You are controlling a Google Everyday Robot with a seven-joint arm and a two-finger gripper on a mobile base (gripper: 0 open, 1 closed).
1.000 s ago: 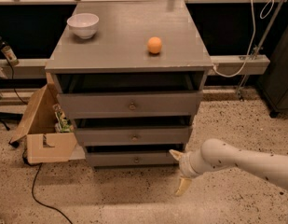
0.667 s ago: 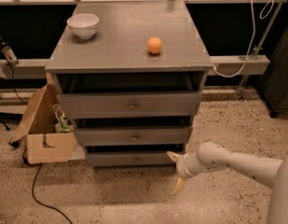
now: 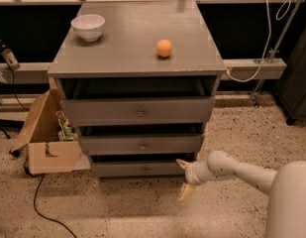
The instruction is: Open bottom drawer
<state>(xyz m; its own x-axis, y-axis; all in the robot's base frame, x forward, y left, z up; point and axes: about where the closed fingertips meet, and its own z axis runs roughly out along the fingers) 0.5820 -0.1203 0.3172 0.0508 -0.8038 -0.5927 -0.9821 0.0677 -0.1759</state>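
A grey wooden cabinet holds three drawers, all standing slightly pulled out. The bottom drawer (image 3: 142, 169) has the shallowest front and a small round knob (image 3: 144, 170) at its centre. My gripper (image 3: 184, 177) is on the end of a white arm at the lower right, just off the bottom drawer's right corner and above the floor. Its two yellowish fingers are spread apart, one high (image 3: 182, 163) and one low (image 3: 186, 192), and hold nothing. The gripper is well to the right of the knob.
The middle drawer (image 3: 141, 145) and the tall top drawer (image 3: 138, 111) sit above. A white bowl (image 3: 88, 27) and an orange ball (image 3: 164, 48) are on the cabinet top. An open cardboard box (image 3: 46, 139) stands left. A black cable (image 3: 46, 210) lies on the floor.
My gripper and arm have moved left, closer to the bottom drawer's right corner. The drawers have not moved.
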